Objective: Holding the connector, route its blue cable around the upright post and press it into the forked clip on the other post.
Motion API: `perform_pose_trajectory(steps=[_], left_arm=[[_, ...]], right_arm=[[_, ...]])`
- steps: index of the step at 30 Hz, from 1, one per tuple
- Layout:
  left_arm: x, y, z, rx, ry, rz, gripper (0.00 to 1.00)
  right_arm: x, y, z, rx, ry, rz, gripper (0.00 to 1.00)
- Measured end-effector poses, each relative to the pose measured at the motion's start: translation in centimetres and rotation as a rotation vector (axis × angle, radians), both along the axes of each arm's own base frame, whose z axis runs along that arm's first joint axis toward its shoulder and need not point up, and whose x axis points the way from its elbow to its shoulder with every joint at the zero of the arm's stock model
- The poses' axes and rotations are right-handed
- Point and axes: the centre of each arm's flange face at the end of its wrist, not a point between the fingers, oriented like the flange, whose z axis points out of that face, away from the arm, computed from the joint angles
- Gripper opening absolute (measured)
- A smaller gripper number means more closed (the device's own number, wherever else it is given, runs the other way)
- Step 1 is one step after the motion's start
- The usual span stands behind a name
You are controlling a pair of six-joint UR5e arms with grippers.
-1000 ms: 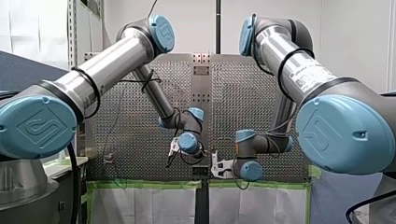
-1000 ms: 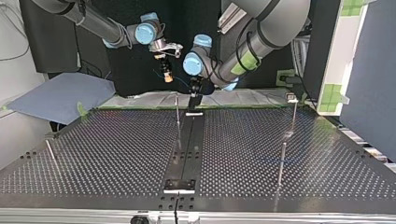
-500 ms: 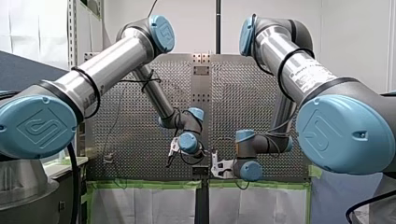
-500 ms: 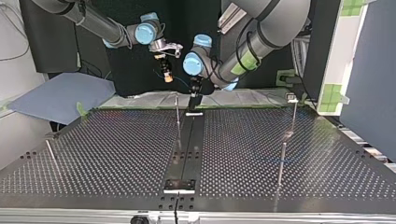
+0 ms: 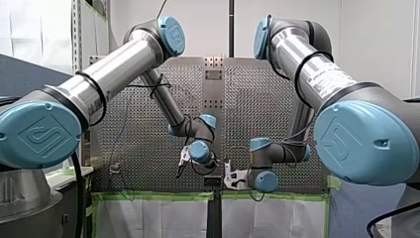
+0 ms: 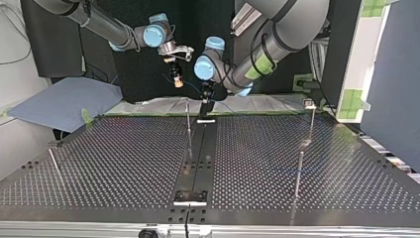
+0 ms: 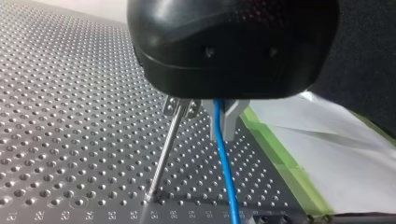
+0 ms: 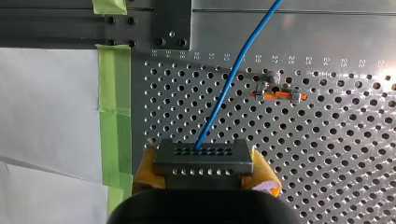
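1. Our right hand (image 8: 203,173), with yellow pads, pinches the black connector (image 8: 203,156) above the perforated counter (image 8: 327,140).
2. The blue cable (image 8: 224,95) leaves the connector and hangs from under our left hand (image 7: 204,125); that hand grips it.
3. An upright post (image 7: 163,156) stands just beside the cable.

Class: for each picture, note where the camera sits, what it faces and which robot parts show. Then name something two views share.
Front: behind the shoulders, facing the table; my left arm, my right arm.
Top: across the table, facing both arms; sides crossed.
Left wrist: on my left arm, facing a post; left gripper shut on the blue cable.
Right wrist: on my right arm, facing the table; right gripper holds the connector.
Shared: both wrist views show the blue cable.
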Motion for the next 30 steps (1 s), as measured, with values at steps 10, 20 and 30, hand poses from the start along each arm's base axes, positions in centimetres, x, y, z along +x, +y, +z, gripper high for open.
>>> perform_pose_trajectory(steps=[10,20,30], left_arm=[[0.03,0.09,0.01,0.009,-0.004,0.006,0.00],[0.13,0.37,0.06,0.037,-0.014,0.026,0.00],[0.17,0.49,0.08,0.049,-0.019,0.035,0.00]], right_arm=[[0.00,0.00,0.00,0.000,0.000,0.000,0.00],[0.00,0.00,0.00,0.000,0.000,0.000,0.00],[0.00,0.00,0.00,0.000,0.000,0.000,0.00]])
